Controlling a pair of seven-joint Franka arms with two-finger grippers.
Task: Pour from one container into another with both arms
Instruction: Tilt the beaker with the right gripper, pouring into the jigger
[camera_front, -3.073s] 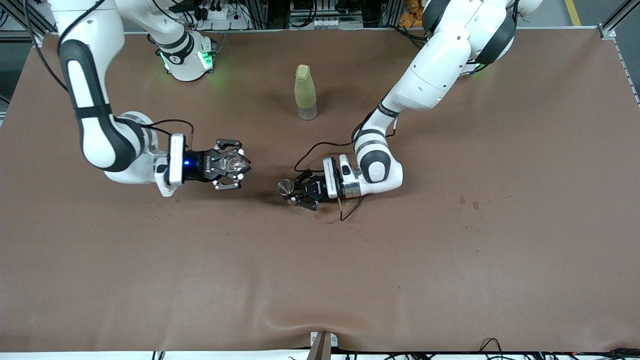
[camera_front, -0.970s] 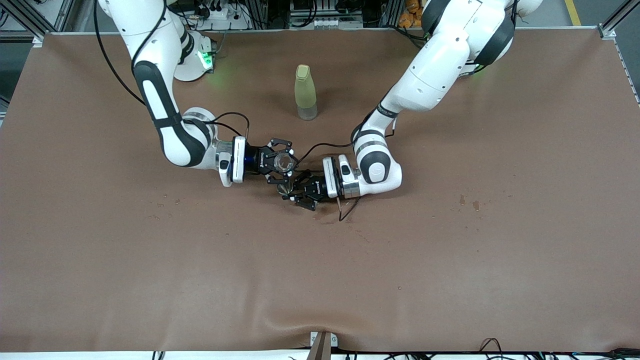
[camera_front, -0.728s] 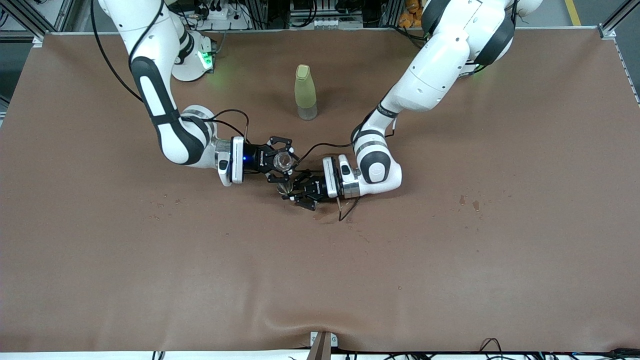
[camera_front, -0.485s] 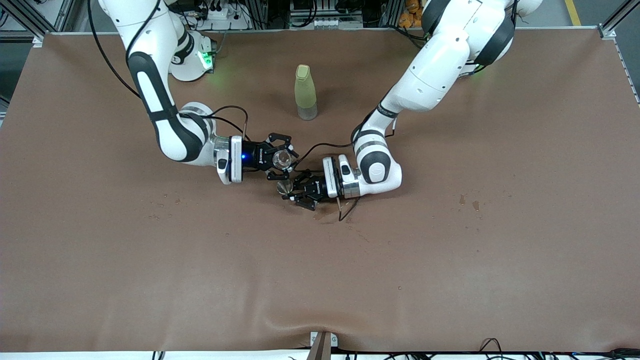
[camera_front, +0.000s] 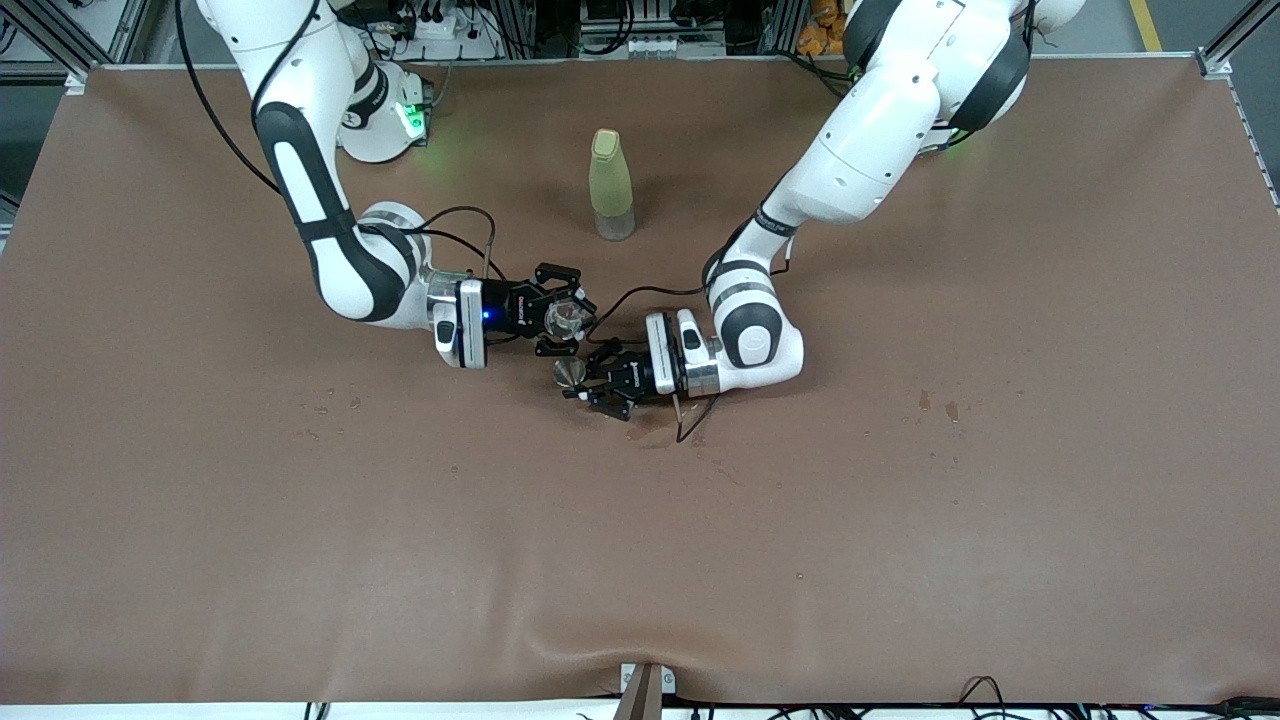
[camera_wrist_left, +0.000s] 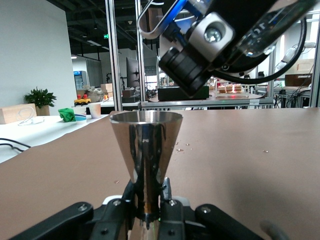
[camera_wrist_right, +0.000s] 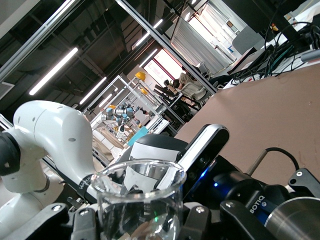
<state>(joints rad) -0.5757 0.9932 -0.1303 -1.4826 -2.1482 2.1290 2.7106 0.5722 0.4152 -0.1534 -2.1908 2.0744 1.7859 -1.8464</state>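
My right gripper (camera_front: 563, 318) is shut on a clear glass beaker (camera_front: 566, 317), held tilted just above and beside a steel cone-shaped cup (camera_front: 570, 372). My left gripper (camera_front: 580, 382) is shut on the narrow foot of that cup, low over the middle of the table. The left wrist view has the steel cup (camera_wrist_left: 146, 142) upright between the left gripper (camera_wrist_left: 148, 194) fingers, with the right gripper (camera_wrist_left: 200, 55) and its glass above it. In the right wrist view the beaker (camera_wrist_right: 137, 197) fills the right gripper (camera_wrist_right: 137, 217). No liquid shows.
A yellow-green bottle (camera_front: 611, 185) stands upright, farther from the front camera than both grippers. A black cable (camera_front: 690, 420) loops on the table cover beside the left wrist. Small dark stains (camera_front: 935, 403) mark the brown table cover (camera_front: 900, 550) toward the left arm's end.
The right arm carried the beaker in from its end of the table to beside the steel cup, then rolled its wrist, tilting the beaker. The left arm stayed put.
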